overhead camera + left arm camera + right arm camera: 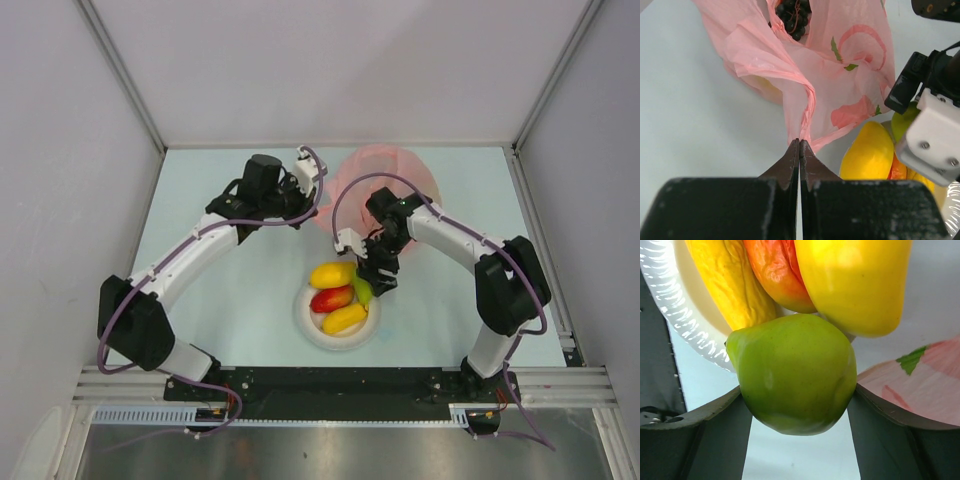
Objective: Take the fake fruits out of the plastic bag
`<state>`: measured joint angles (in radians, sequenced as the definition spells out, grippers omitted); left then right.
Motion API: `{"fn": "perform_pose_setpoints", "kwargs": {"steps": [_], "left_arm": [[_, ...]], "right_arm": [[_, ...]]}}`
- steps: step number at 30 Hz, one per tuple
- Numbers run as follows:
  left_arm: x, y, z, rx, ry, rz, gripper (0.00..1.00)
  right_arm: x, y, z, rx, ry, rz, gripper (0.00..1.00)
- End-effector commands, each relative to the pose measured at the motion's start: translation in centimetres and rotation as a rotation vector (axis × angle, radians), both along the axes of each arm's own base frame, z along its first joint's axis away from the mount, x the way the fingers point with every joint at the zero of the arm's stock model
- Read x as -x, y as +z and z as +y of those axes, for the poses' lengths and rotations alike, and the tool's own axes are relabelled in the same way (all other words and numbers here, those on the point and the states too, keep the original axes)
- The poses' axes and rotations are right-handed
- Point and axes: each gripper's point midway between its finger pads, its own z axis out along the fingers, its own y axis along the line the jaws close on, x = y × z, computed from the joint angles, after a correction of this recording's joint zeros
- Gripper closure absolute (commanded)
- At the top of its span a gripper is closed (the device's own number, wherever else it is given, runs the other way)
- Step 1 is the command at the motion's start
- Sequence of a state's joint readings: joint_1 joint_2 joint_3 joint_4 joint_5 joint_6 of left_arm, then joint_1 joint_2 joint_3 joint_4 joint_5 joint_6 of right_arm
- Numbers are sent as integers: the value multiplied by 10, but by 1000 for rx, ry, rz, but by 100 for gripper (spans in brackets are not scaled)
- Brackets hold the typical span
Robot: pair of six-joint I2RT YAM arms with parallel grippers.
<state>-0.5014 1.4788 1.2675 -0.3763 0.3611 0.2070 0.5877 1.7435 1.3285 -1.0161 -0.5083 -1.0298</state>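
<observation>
Step in hand: transfer of one fruit from bag to bowl. The right gripper (pixel 797 394) is clamped on a green pear (pixel 792 355), one finger on each flank, at the right rim of the white bowl (pixel 660 275). Whether the pear already rests on anything cannot be told. The bowl holds the yellow-orange mango (pixel 855 280), red mango (pixel 775 270) and yellow piece (pixel 732 285). The left gripper (pixel 799 146) is pressed together on a gathered fold of the pink plastic bag (pixel 840 75), which lies at the far centre of the table (pixel 250 310), behind the bowl. The grape bunch (pixel 792 15) is inside the bag; its other contents are hidden.

Assessment: task about half done. The next move calls for lowering the pear into the bowl's free right side, parting the fingers, then reaching for the bag mouth
</observation>
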Motion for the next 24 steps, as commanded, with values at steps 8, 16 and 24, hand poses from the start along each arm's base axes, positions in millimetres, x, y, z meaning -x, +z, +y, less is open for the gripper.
{"fn": "perform_pose_setpoints", "kwargs": {"steps": [8,16,24], "left_arm": [[4,20,-1,49,-13,-34,100],[2,19,-7,67,-24,-18,100],[1,20,-10,78,-30,-13,100]], "right_arm": [[17,4,3,-35,-340,362,68],[13,0,10,-12,-482,442,64],[18,-6,9,23,-433,409,53]]}}
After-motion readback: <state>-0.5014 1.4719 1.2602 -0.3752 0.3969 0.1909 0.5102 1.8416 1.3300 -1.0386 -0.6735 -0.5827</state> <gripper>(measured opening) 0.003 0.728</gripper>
